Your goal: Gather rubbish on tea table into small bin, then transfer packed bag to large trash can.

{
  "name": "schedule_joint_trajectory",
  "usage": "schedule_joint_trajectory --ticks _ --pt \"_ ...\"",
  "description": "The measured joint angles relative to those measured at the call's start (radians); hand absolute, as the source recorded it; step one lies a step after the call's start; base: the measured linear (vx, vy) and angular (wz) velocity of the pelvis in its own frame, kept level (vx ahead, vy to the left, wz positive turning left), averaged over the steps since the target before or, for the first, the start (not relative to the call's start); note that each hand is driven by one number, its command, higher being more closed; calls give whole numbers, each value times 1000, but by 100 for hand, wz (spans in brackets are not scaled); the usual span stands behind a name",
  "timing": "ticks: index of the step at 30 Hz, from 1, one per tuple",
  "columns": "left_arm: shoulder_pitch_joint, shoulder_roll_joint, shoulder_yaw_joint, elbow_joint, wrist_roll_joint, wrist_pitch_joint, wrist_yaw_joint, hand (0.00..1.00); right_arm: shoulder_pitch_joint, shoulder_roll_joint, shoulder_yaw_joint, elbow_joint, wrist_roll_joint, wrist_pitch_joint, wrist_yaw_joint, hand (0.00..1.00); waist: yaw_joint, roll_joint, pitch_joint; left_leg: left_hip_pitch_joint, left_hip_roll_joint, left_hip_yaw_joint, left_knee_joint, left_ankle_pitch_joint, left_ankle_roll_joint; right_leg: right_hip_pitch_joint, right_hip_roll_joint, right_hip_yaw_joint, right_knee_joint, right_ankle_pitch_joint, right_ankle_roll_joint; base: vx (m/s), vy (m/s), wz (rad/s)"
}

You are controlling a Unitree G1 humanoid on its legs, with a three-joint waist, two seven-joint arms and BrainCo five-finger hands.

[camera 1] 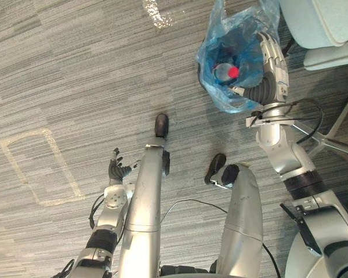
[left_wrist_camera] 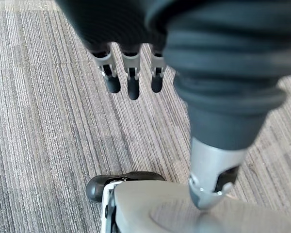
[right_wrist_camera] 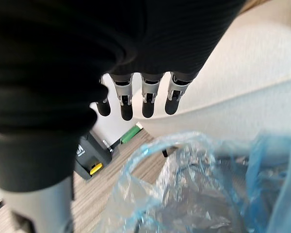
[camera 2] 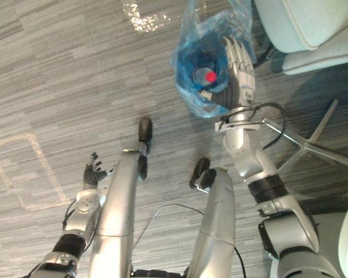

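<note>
Blue crinkled bag [camera 1: 227, 103], red-capped bottle [camera 1: 221, 73] inside

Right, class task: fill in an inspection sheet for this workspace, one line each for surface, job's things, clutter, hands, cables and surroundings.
surface: grey striped carpet, with a pale tape outline on it.
job's things: blue translucent plastic bag, open at the top, with a clear bottle with a red cap inside.
clutter: black case with a yellow part and a green object on the floor beyond the bag.
hands: right hand open, fingers straight against the bag's side; left hand open above bare carpet, holding nothing.
cables: thin black one across the carpet between the legs, another looping by the right arm.
surroundings: pale upholstered seat and metal chair legs beside the bag.
</note>
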Motion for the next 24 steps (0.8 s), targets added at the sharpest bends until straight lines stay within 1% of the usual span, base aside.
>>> schedule_joint_trajectory --ticks 3,6,8,10,11,12,13,14,16,18,21,24 --pt "5 0 4 0 10 2 -1 0 25 1 0 0 -4 -2 15 0 1 -1 -8 13 2 0 -14 7 -2 12 2 -3 -16 7 1 -5 5 -3" --pt "5 1 4 -1 21 2 -1 0 52 0 0 0 -39 -5 29 0 1 -2 -9 30 2 -1 -31 9 0 32 3 -6 -35 12 2 0 0 0" --pt "5 1 4 -1 28 1 -1 0 53 -3 1 3 -42 -6 37 0 2 -3 -11 31 5 2 -43 12 3 32 5 -8 -47 18 2 -3 8 -2" --pt "5 1 4 -1 28 -1 -2 0 50 -9 8 26 -84 -6 40 0 4 -3 -11 31 6 3 -51 13 4 33 8 -10 -62 25 4 -1 16 -4" --pt "5 1 4 -1 29 -1 -2 0 49 -10 12 35 -88 -7 40 0 4 -3 -11 31 6 3 -52 13 4 33 8 -10 -64 26 5 0 0 0" --pt "5 1 4 -1 29 -2 -2 0 40 -15 23 77 -114 -6 41 0 5 -3 -11 29 6 3 -55 13 5 33 8 -9 -69 27 6 0 0 0" --pt "4 1 4 -2 29 -3 -2 0 16 -19 44 131 -120 -2 47 0 6 -3 -11 28 6 4 -63 16 7 31 8 -10 -77 30 8 0 0 0" --pt "4 1 4 -2 29 -3 -2 0 11 -20 48 143 -120 1 50 0 6 -3 -11 27 6 4 -65 17 8 31 8 -11 -79 31 9 0 0 0" --pt "4 1 3 -5 29 -5 -1 0 -14 -22 84 220 -139 13 63 0 7 -2 -11 15 5 1 -69 17 8 26 8 -20 -88 32 9 0 0 0" --pt "3 2 2 -7 29 -8 -1 0 -34 -27 98 256 -156 18 72 0 8 -2 -11 0 5 -1 -74 20 5 14 6 -26 -91 32 8 -4 9 7" --pt "2 3 -5 -9 26 -12 1 0 -94 -33 128 335 -156 31 81 0 10 -2 -11 -14 1 1 -81 30 1 -6 -1 -24 -89 32 8 -8 6 7" --pt "2 3 -7 -10 17 -17 1 0 -138 -35 153 379 -154 36 93 0 10 -2 -10 -20 1 0 -82 30 0 -9 -1 -30 -89 30 7 -22 9 3"
